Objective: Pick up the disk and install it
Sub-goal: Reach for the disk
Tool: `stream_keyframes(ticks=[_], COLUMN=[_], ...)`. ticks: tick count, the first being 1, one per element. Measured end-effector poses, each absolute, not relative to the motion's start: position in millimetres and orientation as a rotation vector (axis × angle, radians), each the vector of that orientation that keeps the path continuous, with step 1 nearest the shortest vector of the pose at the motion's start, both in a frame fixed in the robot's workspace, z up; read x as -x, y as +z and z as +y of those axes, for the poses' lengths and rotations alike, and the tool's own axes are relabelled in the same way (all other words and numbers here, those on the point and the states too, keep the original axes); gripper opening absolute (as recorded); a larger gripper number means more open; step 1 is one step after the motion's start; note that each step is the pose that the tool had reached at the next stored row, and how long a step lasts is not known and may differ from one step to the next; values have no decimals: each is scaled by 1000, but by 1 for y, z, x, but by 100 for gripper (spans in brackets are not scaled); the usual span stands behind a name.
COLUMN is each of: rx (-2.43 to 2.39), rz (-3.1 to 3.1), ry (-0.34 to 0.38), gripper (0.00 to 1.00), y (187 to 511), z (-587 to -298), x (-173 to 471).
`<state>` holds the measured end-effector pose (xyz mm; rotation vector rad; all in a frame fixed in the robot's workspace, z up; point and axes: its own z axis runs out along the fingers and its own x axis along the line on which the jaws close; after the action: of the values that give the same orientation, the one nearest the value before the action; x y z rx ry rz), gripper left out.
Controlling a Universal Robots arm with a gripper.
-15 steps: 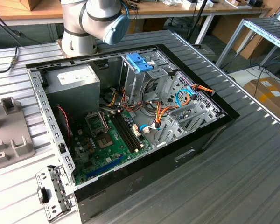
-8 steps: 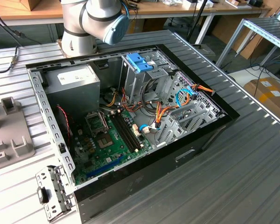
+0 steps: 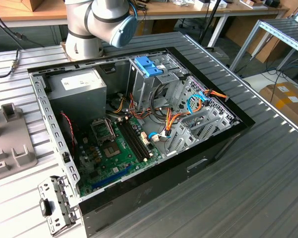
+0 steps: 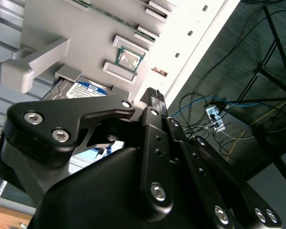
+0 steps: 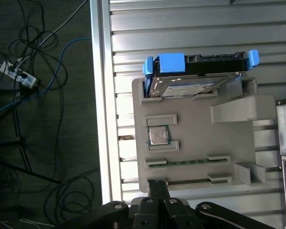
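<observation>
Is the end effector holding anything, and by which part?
Nothing held: the end effector hangs empty, apart from the disk, which rests in the grey holder.

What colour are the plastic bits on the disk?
The disk has bright blue rails; first wrist view.

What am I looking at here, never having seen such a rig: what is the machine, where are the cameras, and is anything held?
The machine is a robot arm standing on a ribbed metal table beside an open computer case; the exterior view is taken from a camera off the arm. Both wrist views come from cameras riding on the arm, looking past its black gripper. They show a grey holder carrying the disk with blue rails and a small chip. The gripper is shut and holds nothing; the disk is not yet picked up.
</observation>
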<state>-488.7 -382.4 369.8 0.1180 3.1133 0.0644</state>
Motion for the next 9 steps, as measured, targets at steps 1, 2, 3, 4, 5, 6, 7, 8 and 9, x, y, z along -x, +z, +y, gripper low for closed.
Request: stream_keyframes(ticks=[1, 2, 3, 4, 5, 6, 7, 8, 9], rx=[-118, -118, -118, -118, -118, -118, -118, -118, -118], rz=[3113, 3113, 3113, 3113, 3113, 3113, 3113, 3113, 3113], ry=[64, 64, 64, 64, 64, 64, 64, 64, 63], gripper=[11, 11, 11, 11, 11, 11, 11, 11, 11], y=[370, 369, 369, 369, 369, 368, 368, 368, 368], z=[-382, -382, -382, -382, -382, -382, -382, -382, -382], x=[488, 488, 488, 488, 487, 487, 486, 486, 485])
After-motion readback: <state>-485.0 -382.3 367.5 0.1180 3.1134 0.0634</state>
